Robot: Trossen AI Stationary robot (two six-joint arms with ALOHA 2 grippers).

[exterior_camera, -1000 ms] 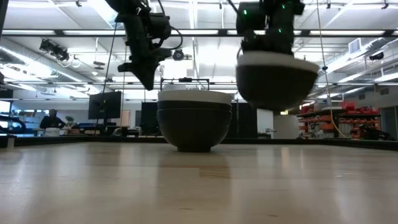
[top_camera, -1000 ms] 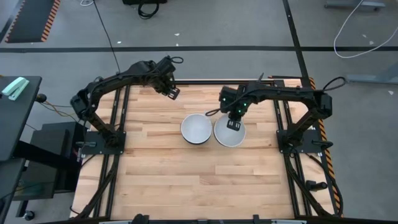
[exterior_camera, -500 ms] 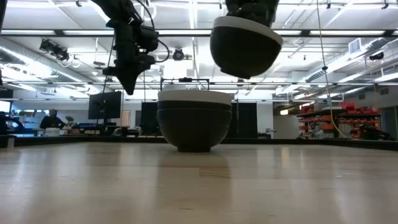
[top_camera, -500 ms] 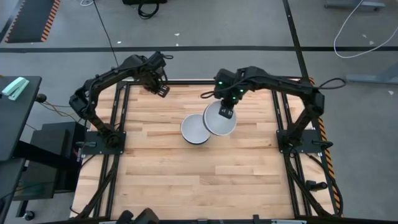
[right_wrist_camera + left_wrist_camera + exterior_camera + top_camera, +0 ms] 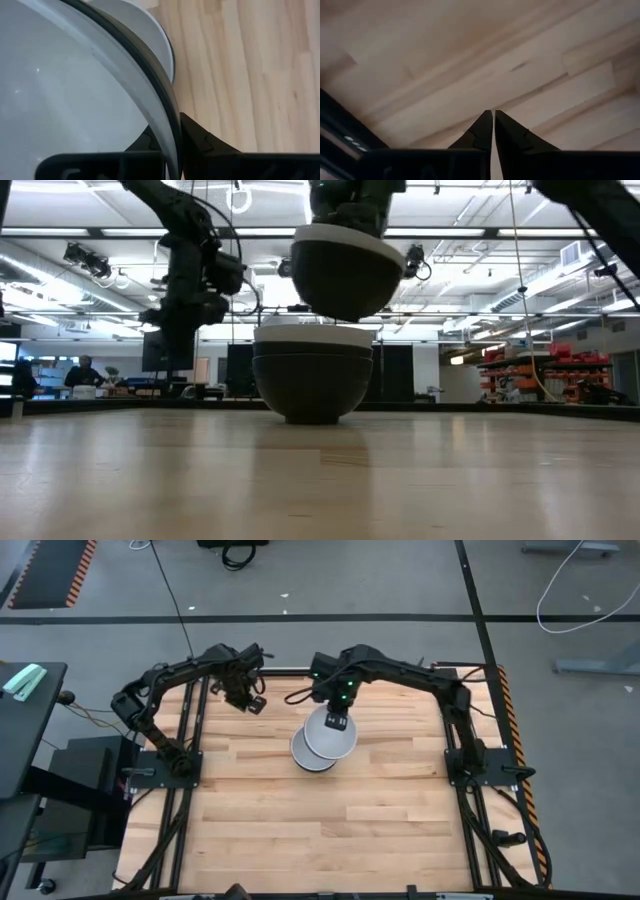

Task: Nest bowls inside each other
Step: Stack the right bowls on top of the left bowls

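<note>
A stack of nested bowls (image 5: 308, 754) stands on its base mid-table, dark outside with a white rim on top (image 5: 313, 370). My right gripper (image 5: 338, 720) is shut on another bowl (image 5: 328, 734), dark outside and pale inside, which hangs just above the stack (image 5: 345, 280) and partly over it. The stack's top bowl shows behind the held one in the right wrist view (image 5: 156, 35). My left gripper (image 5: 254, 703) is shut and empty over the table's far left part (image 5: 493, 114). My right gripper (image 5: 172, 124) pinches the held bowl's rim (image 5: 169, 112) at its far side, one finger inside (image 5: 150, 141) and one outside (image 5: 200, 135). The fingers come from above, pointing down. The bowl is lifted clear, mouth up, slightly tilted, just over the stack.
Bare wooden tabletop (image 5: 330, 830) lies around the stack, wide on the near side. Black frame rails (image 5: 190, 740) run along the left and right edges. The room beyond shows in the low view, with a person (image 5: 82, 372) far off.
My right gripper has carried the bowl from beside the stack toward the table's left edge, and higher, over the stack. My left gripper has moved toward the table's left edge and come lower.
</note>
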